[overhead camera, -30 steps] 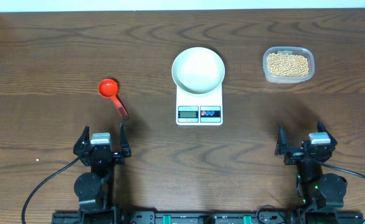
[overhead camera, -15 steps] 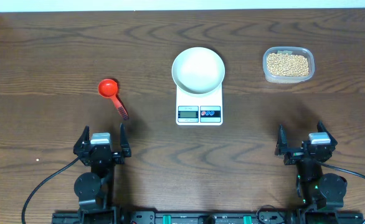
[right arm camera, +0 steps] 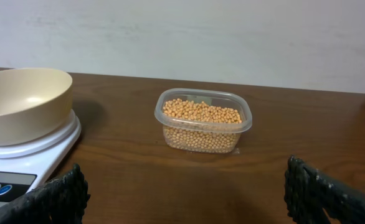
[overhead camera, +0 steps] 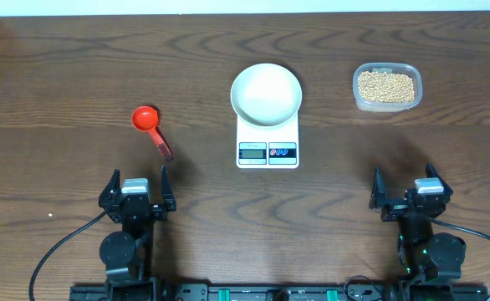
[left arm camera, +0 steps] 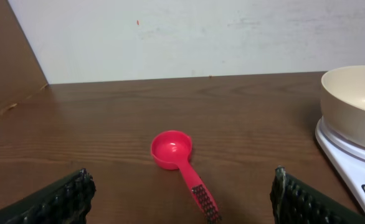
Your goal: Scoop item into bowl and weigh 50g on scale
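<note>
my left pincer (overhead camera: 140, 176) and right pincer (overhead camera: 402, 176) both gape wide, empty; beans (overhead camera: 385, 86) sit in the tub (overhead camera: 359, 102) right of the empty bowl (overhead camera: 266, 93) on the scale (overhead camera: 267, 143); the low-lying scoop (overhead camera: 148, 120) handle may skid from my grasp, scattering beans.

Just ahead of the left gripper (overhead camera: 139, 177), black with ribbed finger pads, a bright red scoop (overhead camera: 145, 119) lies on the dark brown, wavy-grained table (overhead camera: 61, 75). To the gripper's right, the bowl (overhead camera: 266, 92) is plain glossy cream. The scale (overhead camera: 267, 138) is white with a grey display and red and blue buttons. Ahead of the black right gripper (overhead camera: 402, 174), tan-yellow beans (overhead camera: 386, 86) fill a clear tub (overhead camera: 356, 94).
</note>
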You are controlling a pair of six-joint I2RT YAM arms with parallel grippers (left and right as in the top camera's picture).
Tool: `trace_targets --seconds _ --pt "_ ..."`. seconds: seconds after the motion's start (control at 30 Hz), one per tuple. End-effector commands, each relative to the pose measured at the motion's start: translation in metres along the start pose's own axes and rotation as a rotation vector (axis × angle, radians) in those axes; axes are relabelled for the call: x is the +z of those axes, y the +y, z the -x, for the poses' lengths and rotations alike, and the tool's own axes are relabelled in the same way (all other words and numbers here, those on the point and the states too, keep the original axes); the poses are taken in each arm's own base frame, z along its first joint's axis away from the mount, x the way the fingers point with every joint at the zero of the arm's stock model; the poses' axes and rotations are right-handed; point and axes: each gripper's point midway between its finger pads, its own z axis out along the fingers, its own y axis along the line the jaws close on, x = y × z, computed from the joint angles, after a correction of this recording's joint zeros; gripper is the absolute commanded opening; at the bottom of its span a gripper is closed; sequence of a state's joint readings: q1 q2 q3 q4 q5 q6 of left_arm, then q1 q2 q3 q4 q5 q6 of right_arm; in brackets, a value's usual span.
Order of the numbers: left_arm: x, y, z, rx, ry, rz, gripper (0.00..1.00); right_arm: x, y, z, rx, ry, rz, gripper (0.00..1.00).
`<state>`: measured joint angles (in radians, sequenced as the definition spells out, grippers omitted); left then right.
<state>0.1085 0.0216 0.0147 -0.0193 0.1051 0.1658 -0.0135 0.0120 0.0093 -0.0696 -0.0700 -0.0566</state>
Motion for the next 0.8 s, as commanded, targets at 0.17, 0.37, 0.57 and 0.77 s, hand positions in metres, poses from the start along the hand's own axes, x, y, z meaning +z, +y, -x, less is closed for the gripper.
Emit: trace_targets --seconds 0.17,0.37,0.57,0.77 --pt "0.001 -0.004 -0.016 0.014 0.055 -0.020 0.92 0.000 0.000 -0.001 -0.005 0.000 -0.002 0.99" --pt "0.001 -0.005 -0.015 0.014 0.051 -0.026 0.93 0.000 0.000 -0.001 -0.005 0.000 -0.002 0.99" --pt "0.000 -0.005 -0.014 0.014 0.050 -0.027 0.93 0.000 0.000 -0.001 -0.005 0.000 -0.002 0.99" --pt "0.000 -0.004 -0.006 0.015 0.045 -0.026 0.93 0.000 0.000 -0.001 -0.005 0.000 -0.002 0.99"
